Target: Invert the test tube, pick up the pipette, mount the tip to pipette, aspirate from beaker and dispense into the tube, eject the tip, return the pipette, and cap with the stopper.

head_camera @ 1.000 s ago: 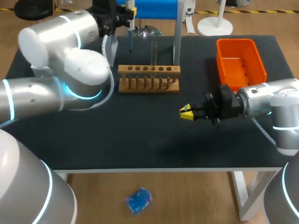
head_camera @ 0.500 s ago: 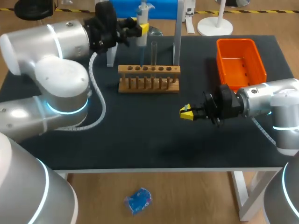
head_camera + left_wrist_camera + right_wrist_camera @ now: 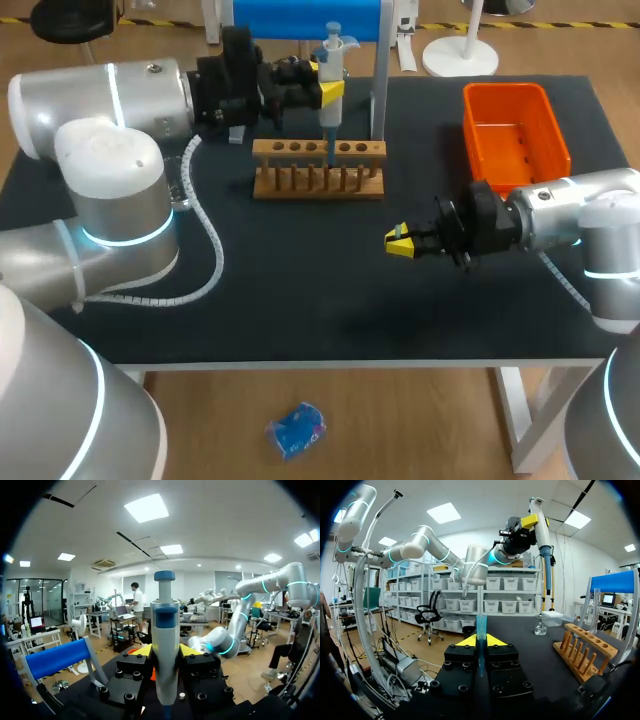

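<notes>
**Pipette now held high, off to the side of the tube, mounting the tip looks like it's up next**

Head view: big shift here. A second ago the pipette point(image 3: 331, 75) was out at about 11 o'clock in the left gripper, and half a second ago it was partway across. Now it is held upright at 12 o'clock, high up and in front of the wooden rack point(image 3: 318, 170), with its lower end hiding the spot where the test tube stands. It is not inside the tube's mouth. The left gripper point(image 3: 328, 85) is clamped on the pipette body. So picking up the pipette is judged done, and mounting the tip is reckoned to be the step in hand. The right gripper point(image 3: 400, 242) hasn't budged. It is parked at roughly 3 o'clock, near the orange bin point(image 3: 515, 130) at 2 o'clock.

Left wrist view: the pipette is seen squeezed between the two fingers, plunger end up. The rack and tube aren't shown here.

Right wrist view: the fingers are pinched narrow on a small blue piece point(image 3: 481, 625). It is the pipette tip. The test tube point(image 3: 595, 611) is seen upright in the rack, ahead at about 2 o'clock of the fingers. The beaker point(image 3: 540, 625) sits farther off at 1 o'clock.

Writing: nothing readable is found on the task's things, so no labels or markings can be made out.
</notes>
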Tool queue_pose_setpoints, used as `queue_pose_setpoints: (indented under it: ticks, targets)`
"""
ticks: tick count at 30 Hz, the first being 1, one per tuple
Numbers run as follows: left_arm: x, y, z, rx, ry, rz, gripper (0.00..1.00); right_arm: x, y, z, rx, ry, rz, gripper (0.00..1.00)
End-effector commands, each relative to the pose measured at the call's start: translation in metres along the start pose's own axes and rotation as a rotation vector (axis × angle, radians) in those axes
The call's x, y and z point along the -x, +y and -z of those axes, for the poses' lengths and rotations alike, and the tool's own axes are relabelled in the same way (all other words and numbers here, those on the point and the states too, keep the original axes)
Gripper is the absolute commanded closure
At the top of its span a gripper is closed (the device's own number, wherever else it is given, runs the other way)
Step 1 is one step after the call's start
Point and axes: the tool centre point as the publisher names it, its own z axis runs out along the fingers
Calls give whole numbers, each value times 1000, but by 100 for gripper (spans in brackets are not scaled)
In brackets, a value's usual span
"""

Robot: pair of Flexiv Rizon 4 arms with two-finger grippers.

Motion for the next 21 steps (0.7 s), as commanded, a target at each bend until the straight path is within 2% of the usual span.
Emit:
queue_pose_setpoints:
  ticks: [1,11,21]
  targets:
    - [-17,1,-6,-19,-35,-15,100,0,0,0,-3,0,0,100]
    - [-42,-6,-14,3,-66,-34,100,0,0,0,-3,0,0,100]
    - [-47,-7,-16,-5,-76,-18,100,0,0,0,-3,0,0,100]
